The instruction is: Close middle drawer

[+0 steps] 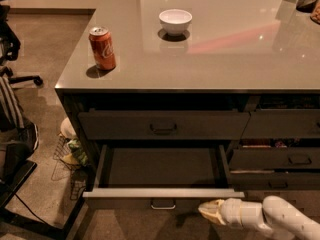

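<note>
The middle drawer (162,193) is pulled out under the counter, wide and shallow, with pale inner walls, a dark floor (162,166) and a small central handle (163,203) on its low front. My gripper (209,211), pale and on a white arm, is at the bottom right, just below the right end of the drawer's front edge, pointing left. It holds nothing. The top drawer (163,126) above is closed.
A red soda can (102,48) and a white bowl (175,21) stand on the grey countertop (225,59). Narrower drawers (299,159) are at the right. A wire basket (70,151) and a chair base (20,79) are on the floor at left.
</note>
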Controlling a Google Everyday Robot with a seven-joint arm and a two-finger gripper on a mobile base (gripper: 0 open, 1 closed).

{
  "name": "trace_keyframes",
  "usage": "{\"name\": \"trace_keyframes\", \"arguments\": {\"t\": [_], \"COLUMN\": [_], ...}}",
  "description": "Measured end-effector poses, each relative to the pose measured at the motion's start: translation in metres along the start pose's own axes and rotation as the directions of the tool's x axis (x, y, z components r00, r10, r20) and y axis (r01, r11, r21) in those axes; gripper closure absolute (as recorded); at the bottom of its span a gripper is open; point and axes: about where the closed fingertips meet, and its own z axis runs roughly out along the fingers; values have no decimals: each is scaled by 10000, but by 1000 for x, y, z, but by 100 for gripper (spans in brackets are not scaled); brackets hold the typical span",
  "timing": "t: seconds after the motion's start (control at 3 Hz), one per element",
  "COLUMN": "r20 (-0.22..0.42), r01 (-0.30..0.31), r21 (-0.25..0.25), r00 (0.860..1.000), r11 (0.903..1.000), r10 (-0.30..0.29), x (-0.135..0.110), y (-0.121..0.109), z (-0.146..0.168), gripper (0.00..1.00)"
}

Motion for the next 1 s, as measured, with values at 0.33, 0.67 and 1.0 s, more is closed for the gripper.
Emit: {"name": "trace_keyframes", "arguments": {"t": [0.33,0.67,1.0], "r20": [-27,-27,91], "r01": [288,288,372], "r21": [-245,-245,-247], "r00": [9996,9996,9993], "r11": [9993,9993,9990], "r10": [-289,-289,-370], "x": [-9,-9,-11], "y": [-24,-24,-43], "z": [17,17,21], "gripper": [100,100,100]}}
